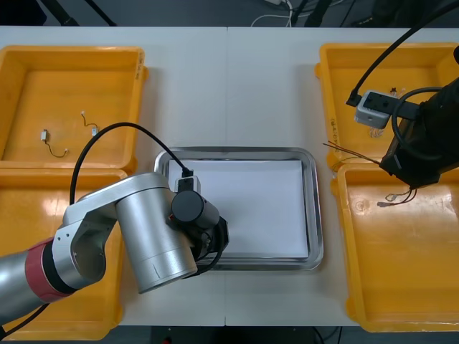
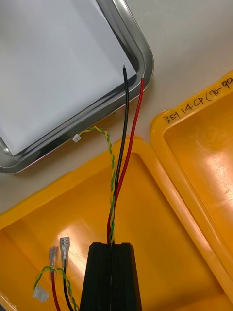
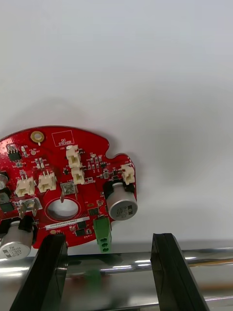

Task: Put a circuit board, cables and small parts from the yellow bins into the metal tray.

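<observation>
A round red circuit board lies flat on the white inside of the metal tray, just past the rim. My left gripper stands open above that rim, nothing between its fingers; from the front it hovers over the tray's near left corner. My right gripper is shut on a bundle of cables: one black, one red, one twisted yellow-green. Their free ends reach over the bin's rim toward the tray's corner. In the front view the right gripper hangs over the near right bin's far edge, the cables pointing at the tray.
The cables' tail ends with metal terminals hang over the near right yellow bin. The far left bin holds a few short cables. The far right bin sits close behind the right arm.
</observation>
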{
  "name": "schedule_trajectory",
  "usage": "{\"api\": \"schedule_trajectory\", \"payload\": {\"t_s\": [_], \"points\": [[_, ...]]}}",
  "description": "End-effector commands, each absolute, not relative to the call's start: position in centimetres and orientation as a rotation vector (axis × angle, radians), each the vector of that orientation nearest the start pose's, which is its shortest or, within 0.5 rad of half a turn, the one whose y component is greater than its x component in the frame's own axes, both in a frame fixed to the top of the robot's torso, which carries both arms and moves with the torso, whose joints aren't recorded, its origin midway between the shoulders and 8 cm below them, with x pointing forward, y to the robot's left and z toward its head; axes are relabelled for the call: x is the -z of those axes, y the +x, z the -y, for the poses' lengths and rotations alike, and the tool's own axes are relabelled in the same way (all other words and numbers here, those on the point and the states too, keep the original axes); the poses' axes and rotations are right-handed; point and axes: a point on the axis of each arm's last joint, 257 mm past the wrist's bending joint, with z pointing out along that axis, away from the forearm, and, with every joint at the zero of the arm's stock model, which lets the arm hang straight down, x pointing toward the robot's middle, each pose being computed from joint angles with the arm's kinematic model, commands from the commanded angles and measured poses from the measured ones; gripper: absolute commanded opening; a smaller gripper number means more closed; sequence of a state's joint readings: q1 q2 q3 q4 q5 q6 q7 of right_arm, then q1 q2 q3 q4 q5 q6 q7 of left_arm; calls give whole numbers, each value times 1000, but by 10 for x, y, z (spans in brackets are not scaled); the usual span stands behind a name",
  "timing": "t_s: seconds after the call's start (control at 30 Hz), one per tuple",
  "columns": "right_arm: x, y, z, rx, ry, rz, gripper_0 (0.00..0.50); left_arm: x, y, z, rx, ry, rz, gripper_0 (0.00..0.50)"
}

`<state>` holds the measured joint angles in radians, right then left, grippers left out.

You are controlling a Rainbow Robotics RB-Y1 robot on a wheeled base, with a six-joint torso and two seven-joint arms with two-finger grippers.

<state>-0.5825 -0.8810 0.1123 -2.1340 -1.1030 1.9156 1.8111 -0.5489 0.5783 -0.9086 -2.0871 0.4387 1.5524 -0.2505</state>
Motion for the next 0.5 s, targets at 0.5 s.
{"api": "schedule_trajectory", "payload": {"t_s": [0.5], "points": [[130, 394, 176, 73, -1562, -2247, 0, 196, 424, -87, 263, -257, -2629, 500]]}}
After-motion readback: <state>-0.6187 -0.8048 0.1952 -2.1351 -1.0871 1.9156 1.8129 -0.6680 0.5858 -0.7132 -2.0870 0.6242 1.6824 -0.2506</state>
